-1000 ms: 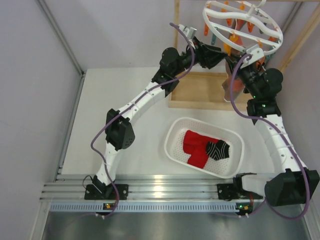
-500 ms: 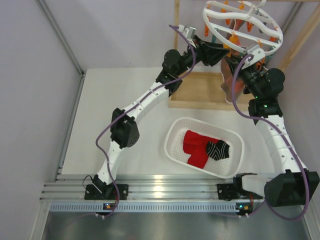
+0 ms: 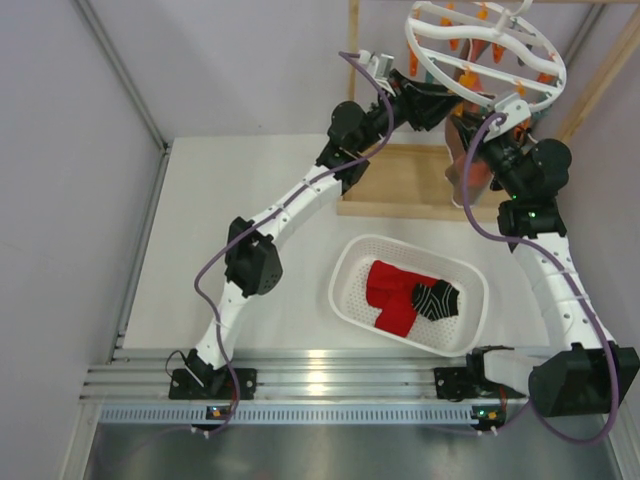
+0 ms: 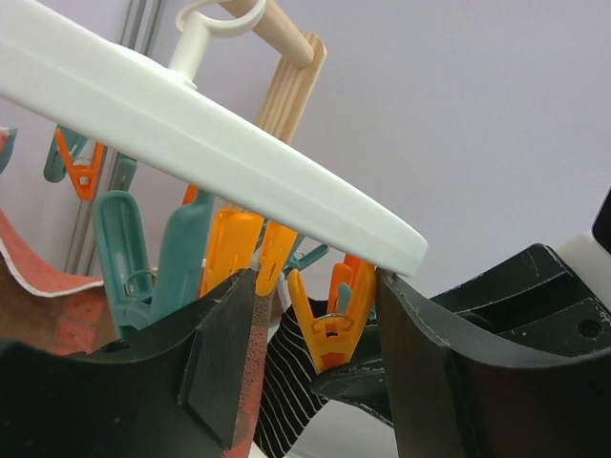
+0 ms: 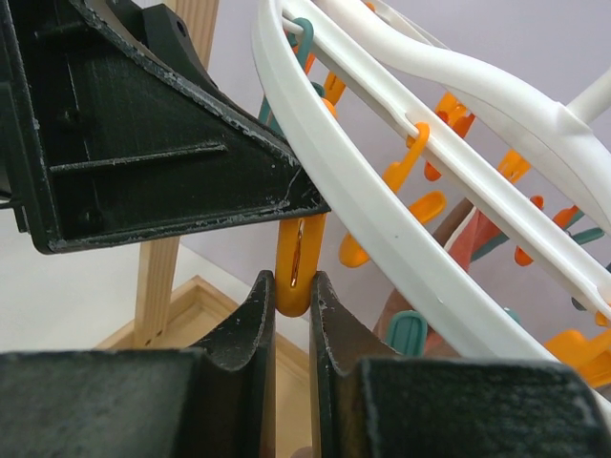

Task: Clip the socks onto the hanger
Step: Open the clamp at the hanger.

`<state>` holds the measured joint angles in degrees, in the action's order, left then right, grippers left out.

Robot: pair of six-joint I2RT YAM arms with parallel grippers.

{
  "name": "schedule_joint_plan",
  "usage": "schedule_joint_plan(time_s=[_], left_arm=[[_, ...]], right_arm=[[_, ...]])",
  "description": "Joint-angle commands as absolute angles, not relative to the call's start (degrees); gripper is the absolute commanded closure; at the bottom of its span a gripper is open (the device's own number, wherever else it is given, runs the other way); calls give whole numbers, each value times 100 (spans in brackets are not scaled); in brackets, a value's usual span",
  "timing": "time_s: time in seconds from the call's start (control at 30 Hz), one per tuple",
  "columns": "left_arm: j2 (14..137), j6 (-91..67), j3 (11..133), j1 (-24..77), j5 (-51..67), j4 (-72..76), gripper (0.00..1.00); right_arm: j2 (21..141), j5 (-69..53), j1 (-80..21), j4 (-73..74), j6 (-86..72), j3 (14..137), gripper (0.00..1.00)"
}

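Observation:
The white ring hanger (image 3: pixel 485 50) hangs at the back right, with orange and teal clips under it. My right gripper (image 5: pixel 292 281) is shut on the lower end of an orange clip (image 5: pixel 298 253), just below the ring (image 5: pixel 363 200). My left gripper (image 4: pixel 317 286) is open, its fingers (image 4: pixel 220 353) on either side of that orange clip (image 4: pixel 329 324). A black striped sock (image 4: pixel 286 401) hangs just behind this clip; what holds it is hidden. Two red socks (image 3: pixel 392 290) and another striped sock (image 3: pixel 436 298) lie in the basket. In the top view both grippers, left (image 3: pixel 446 100) and right (image 3: pixel 476 122), meet under the hanger.
The white perforated basket (image 3: pixel 350 300) stands at the middle right of the table. A wooden frame (image 3: pixel 400 180) carries the hanger, its base behind the basket. A salmon sock (image 3: pixel 462 165) hangs from the hanger beside the right wrist.
My left arm has reached further right toward the hanger, bringing its fingers around the orange clip, and its jaws have narrowed somewhat. The right arm has barely moved.

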<state>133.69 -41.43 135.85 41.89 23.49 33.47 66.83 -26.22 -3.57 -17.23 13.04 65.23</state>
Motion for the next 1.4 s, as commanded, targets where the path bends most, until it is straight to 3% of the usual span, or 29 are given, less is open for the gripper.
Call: schedule_joint_plan(time_s=[0.0, 0.2, 0.33, 0.63, 0.9, 0.97, 1.03, 1.13, 1.23, 1.37], left_arm=[[13447, -4236, 13860, 4289, 2259, 3735, 42], [13482, -4324, 13852, 4315, 2118, 3700, 42], [13465, -4394, 13852, 4315, 2083, 3726, 51], [13474, -4377, 13922, 4315, 1916, 3735, 52], [13482, -4430, 13922, 4315, 1872, 3735, 94], [13482, -4430, 13922, 4307, 1863, 3727, 99], [13482, -4421, 13904, 4307, 1881, 3718, 100], [13482, -4412, 13913, 4307, 1863, 3726, 100], [13500, -4403, 13904, 4307, 1846, 3718, 100], [13509, -4403, 13904, 4315, 1846, 3718, 100]], right_arm=[[6478, -3278, -404, -1696, 1441, 6548, 100], [6460, -3313, -422, -1688, 1494, 6530, 100], [6425, -3357, -413, -1644, 1608, 6495, 100], [6398, -3419, -404, -1556, 1731, 6451, 100], [6398, -3437, -413, -1381, 1767, 6530, 99], [6407, -3358, -413, -1056, 1740, 6644, 82], [6416, -3270, -387, -549, 1697, 6784, 60], [6355, -3243, -255, -19, 1661, 6908, 36], [6153, -3409, -45, 851, 1644, 6917, 30], [5925, -4258, 534, 1843, 1775, 6847, 29]])
